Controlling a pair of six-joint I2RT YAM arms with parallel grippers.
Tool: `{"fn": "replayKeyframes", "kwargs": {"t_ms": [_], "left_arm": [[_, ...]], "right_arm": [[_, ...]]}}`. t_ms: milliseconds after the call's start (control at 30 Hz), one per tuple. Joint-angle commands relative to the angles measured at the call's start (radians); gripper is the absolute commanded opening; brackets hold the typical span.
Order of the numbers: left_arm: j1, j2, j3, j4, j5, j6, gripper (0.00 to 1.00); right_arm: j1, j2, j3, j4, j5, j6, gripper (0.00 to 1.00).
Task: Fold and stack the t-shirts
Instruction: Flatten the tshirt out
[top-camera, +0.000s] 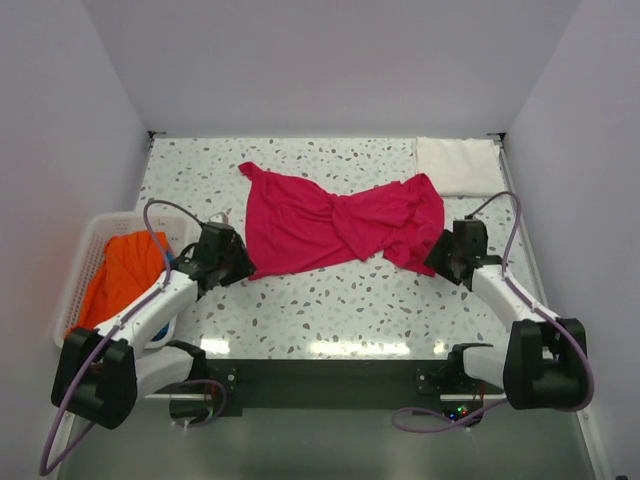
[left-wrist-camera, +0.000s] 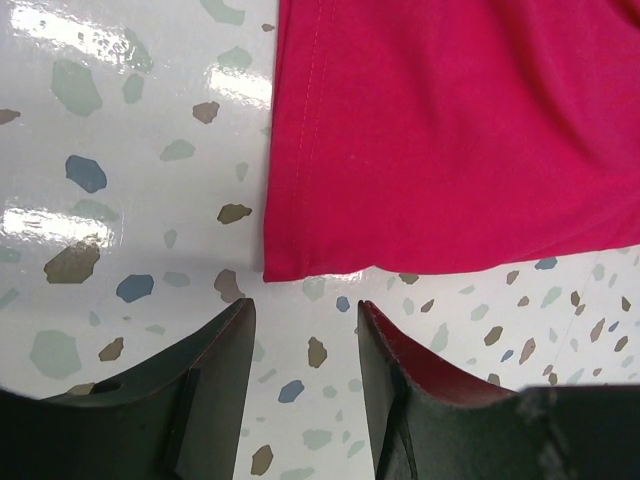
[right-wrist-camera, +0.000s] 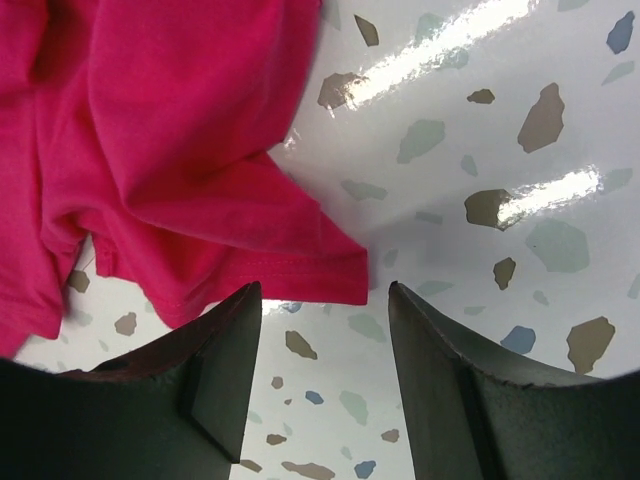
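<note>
Magenta-pink t-shirt lying crumpled and twisted mid-counter. Left end effector parted narrowly, empty, low over the counter, tips just short of the shirt's hemmed left corner. Right end effector parted somewhat wider, empty, tips just short of a pointed hemmed corner at the shirt's right. White folded t-shirt at the far right corner. Orange t-shirt inside white basket at left.

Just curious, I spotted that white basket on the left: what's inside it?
An orange t-shirt lies crumpled in the white basket. Something blue beneath it shows at the right, and the left arm hides the basket's near corner.
</note>
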Motion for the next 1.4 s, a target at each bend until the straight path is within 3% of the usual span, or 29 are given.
{"fn": "replayKeyframes", "kwargs": {"t_ms": [0,833,967,1000,1133,1200,1233,1367], "left_arm": [[-0.008,0.011,-0.012,0.083,0.007,-0.019,0.5],[-0.049,0.196,-0.042,0.167,-0.08,-0.074,0.42],[-0.051,0.212,-0.046,0.186,-0.1,-0.077,0.41],[-0.051,0.228,-0.042,0.192,-0.102,-0.076,0.39],[-0.051,0.257,-0.013,0.206,-0.099,-0.06,0.15],[-0.051,0.258,0.024,0.192,-0.109,-0.043,0.08],[-0.05,0.254,0.043,0.183,-0.123,-0.027,0.02],[-0.048,0.226,0.179,0.111,-0.178,0.015,0.0]], "right_arm": [[0.0,0.047,-0.008,0.097,0.003,0.04,0.57],[0.0,0.156,-0.035,0.164,-0.008,0.048,0.48],[0.001,0.19,-0.034,0.184,-0.014,0.049,0.42],[0.001,0.197,-0.029,0.187,-0.016,0.049,0.35],[0.001,0.217,-0.006,0.195,-0.045,0.054,0.15],[0.0,0.213,0.017,0.187,-0.057,0.052,0.09],[0.001,0.207,0.029,0.169,-0.059,0.049,0.01],[0.0,0.126,0.115,0.082,-0.092,0.042,0.0]]}}
